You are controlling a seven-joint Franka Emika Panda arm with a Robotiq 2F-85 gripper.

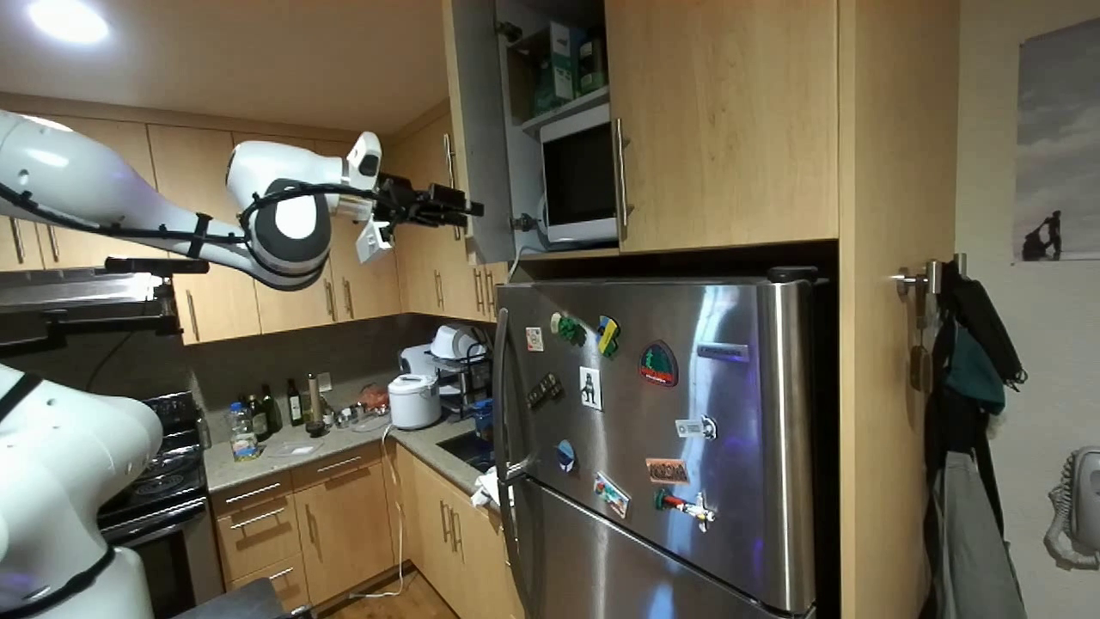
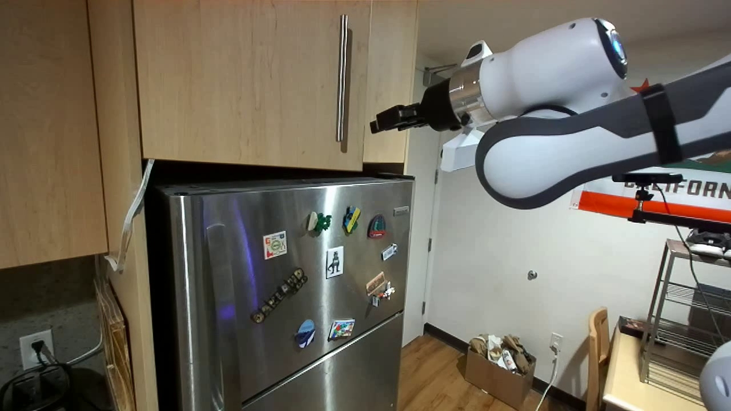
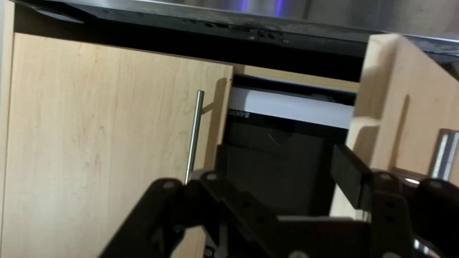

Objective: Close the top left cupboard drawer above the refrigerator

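Observation:
The top left cupboard drawer is a light-wood door standing open, its pale grey back [image 1: 483, 129] facing an exterior view. Its wood front [image 2: 245, 80], with the bar handle near the right edge, shows in an exterior view. In the wrist view the open door [image 3: 423, 93] is at the right, partly cut off. The stainless refrigerator [image 1: 623, 447] stands below; it also shows in an exterior view [image 2: 228, 354]. My gripper [image 1: 474, 208] is open and empty near the door's free edge. In the wrist view its fingers [image 3: 283, 168] are spread before the cupboard opening. Contact with the door cannot be told.
A microwave [image 1: 580, 176] sits inside the cupboard, with boxes [image 1: 563, 60] above it. The wider neighbouring door [image 1: 722, 129] is shut, with a protruding handle [image 1: 620, 172]. Wall cabinets [image 1: 202, 180] stand behind the arm. A rice cooker [image 1: 414, 402] stands on the counter.

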